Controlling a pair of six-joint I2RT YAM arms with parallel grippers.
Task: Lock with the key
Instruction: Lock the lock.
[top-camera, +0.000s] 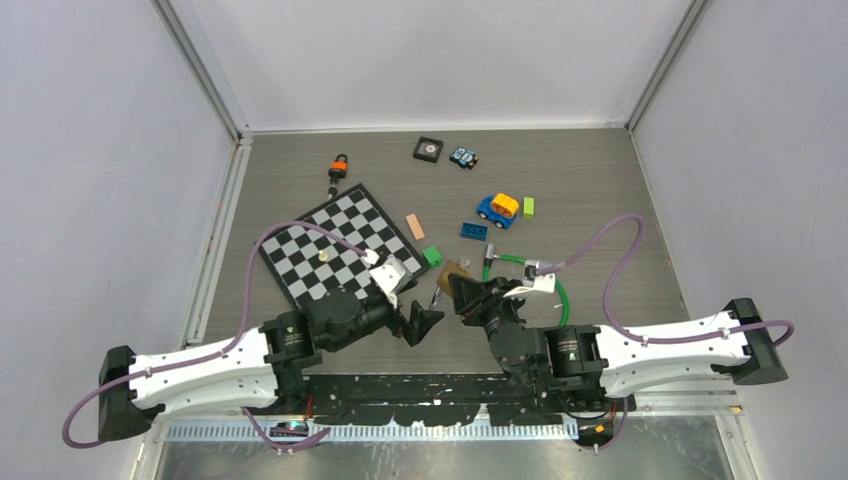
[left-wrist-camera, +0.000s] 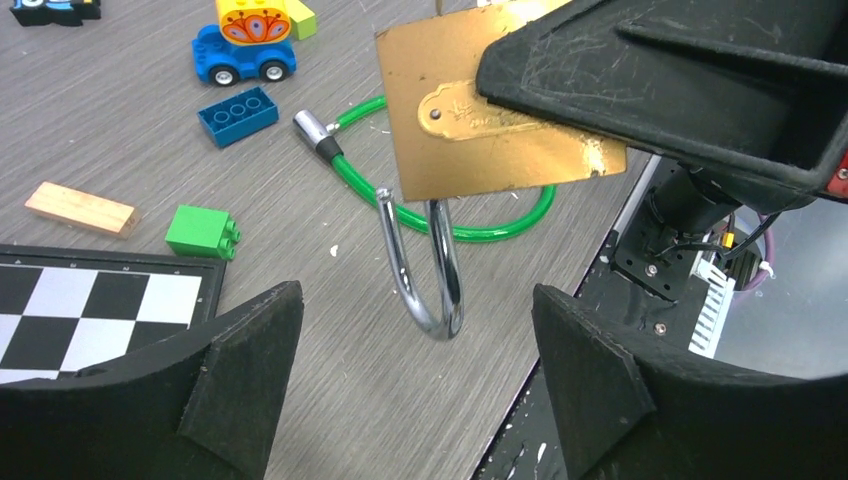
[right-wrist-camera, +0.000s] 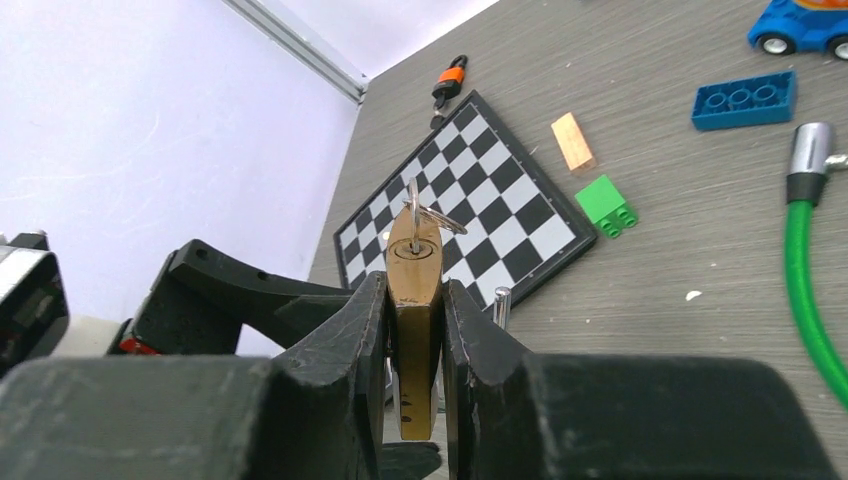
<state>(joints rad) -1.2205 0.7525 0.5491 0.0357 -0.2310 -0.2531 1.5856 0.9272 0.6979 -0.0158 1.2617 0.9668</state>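
My right end effector (right-wrist-camera: 415, 300) is clenched on the brass padlock (right-wrist-camera: 412, 265), one finger flat against each face of the body. The keyhole end points up. The key (right-wrist-camera: 412, 215) sits in the keyhole, with a thin ring hanging from its head.

From the left wrist view I see the padlock's shackle (left-wrist-camera: 430, 270) hanging down below the body. One leg runs into the brass and the other leg's tip stands free of it. The lock is held up off the surface (top-camera: 600, 190), just past the chessboard's near right corner.

My left end effector (left-wrist-camera: 415, 300) is released, its jaws spread wide and gripping nothing. It faces the padlock from just off the chessboard's near right corner, and the shackle shows in the gap between its fingers without touching either.

A green block (top-camera: 432, 255) lies just beside the board's right corner. Right of the board are a wooden block (top-camera: 414, 226), a blue brick (top-camera: 474, 231) and a toy car (top-camera: 497, 209), and farther right a looped green cable (top-camera: 560, 290). A small orange lock (top-camera: 340, 165) lies just beyond the board's far corner.
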